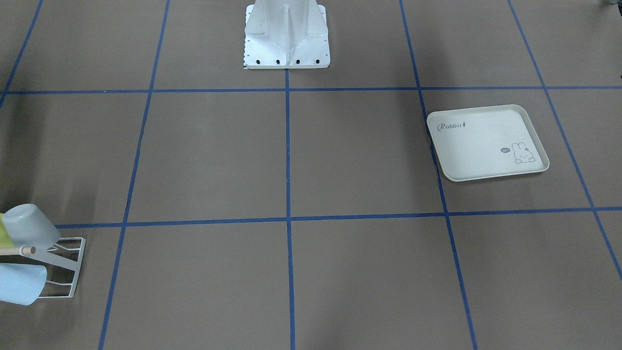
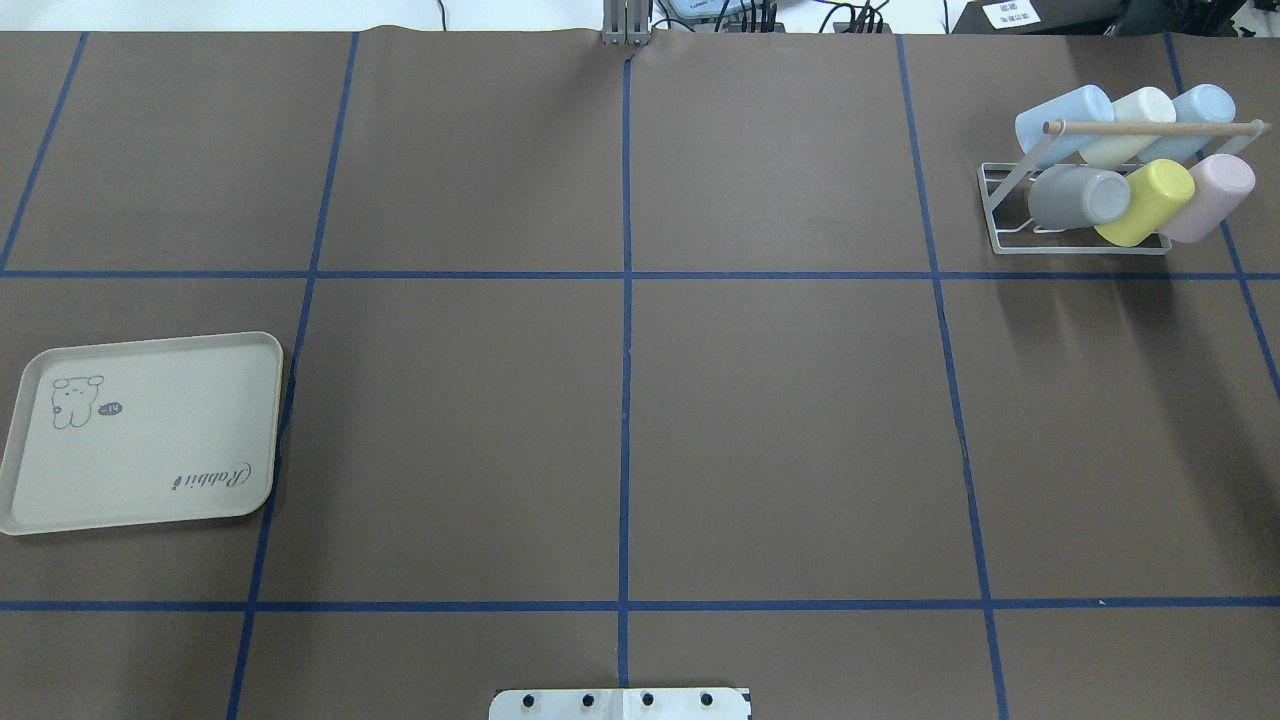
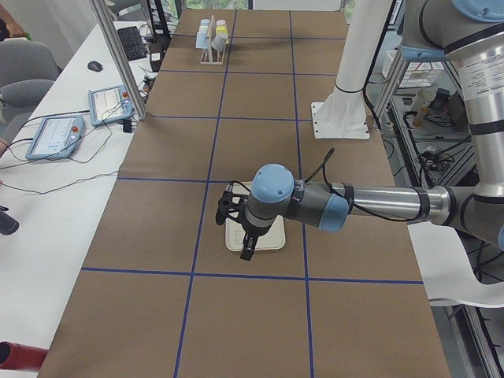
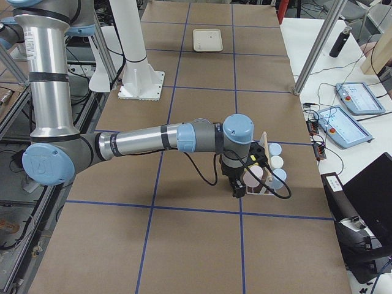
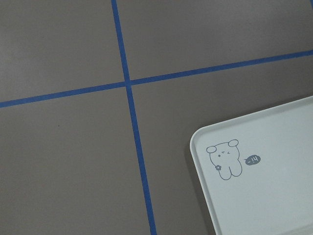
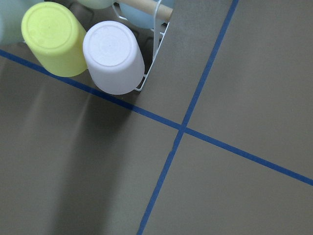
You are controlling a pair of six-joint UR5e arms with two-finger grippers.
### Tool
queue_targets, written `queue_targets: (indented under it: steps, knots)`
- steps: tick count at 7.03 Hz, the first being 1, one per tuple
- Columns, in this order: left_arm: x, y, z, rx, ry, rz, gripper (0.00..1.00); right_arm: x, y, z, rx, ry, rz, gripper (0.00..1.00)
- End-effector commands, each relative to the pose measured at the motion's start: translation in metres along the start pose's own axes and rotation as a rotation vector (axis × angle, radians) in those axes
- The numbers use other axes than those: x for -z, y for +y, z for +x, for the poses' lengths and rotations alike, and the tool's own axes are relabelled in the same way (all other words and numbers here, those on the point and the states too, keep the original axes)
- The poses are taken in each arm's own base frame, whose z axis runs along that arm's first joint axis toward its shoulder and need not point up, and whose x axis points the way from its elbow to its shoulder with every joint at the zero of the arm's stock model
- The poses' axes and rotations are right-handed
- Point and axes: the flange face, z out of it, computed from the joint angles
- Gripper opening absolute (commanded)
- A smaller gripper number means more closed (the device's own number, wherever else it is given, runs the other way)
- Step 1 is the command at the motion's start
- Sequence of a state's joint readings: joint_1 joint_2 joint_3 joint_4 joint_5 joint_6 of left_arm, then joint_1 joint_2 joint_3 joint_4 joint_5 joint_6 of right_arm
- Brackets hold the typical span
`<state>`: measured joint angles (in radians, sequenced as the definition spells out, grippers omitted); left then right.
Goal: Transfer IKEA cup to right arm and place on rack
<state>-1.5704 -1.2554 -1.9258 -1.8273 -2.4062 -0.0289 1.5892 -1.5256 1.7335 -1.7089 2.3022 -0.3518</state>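
Note:
The white wire rack (image 2: 1000, 205) with its wooden rod (image 2: 1150, 128) stands at the table's far right and holds several pastel cups, among them grey (image 2: 1075, 197), yellow (image 2: 1145, 202) and pink (image 2: 1210, 195). The rack also shows in the front view (image 1: 68, 272). The right wrist view looks down on the pale pink cup (image 6: 113, 56) and the yellow cup (image 6: 54, 39). My right gripper (image 4: 239, 184) hovers beside the rack (image 4: 264, 184). My left gripper (image 3: 239, 228) hangs over the rabbit tray (image 3: 276, 236). Both grippers are open.
The cream rabbit-print tray (image 2: 150, 440) lies bare at the near left and also shows in the left wrist view (image 5: 264, 196). The robot's white base (image 1: 286, 43) stands at the table's middle edge. Blue tape lines grid the brown table.

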Motion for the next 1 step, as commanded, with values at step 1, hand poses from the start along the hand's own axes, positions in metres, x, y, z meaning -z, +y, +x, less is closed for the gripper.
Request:
queue_targets:
  steps: [1]
  knots:
    - [-0.0011,0.0008,-0.0016,0.004,-0.001,-0.002,1.00,0.0015,-0.0021,-0.0005,-0.002,0.002,0.003,1.00]
